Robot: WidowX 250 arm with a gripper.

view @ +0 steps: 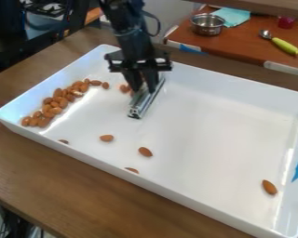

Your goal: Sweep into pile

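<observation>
Soft, bright light fills the white tray [213, 125], with pale glare streaking the floor by its left end and shining along its right end. Faint shadows edge the almonds [145, 151]. Highlights gleam on the metal bar [145, 101] and far bowl [207, 25]; the far left is dim.

The table [52, 167] is brown wood, with darker streaks in it. A big white tray [207, 116] lies flat on top. It is not deep, and its sides stick up all around. The tray sits at a slant, with one corner at nine o'clock, one near eleven and one near five. Brown wood shows past the tray from six o'clock round to one. The table has an edge at seven o'clock.
</observation>
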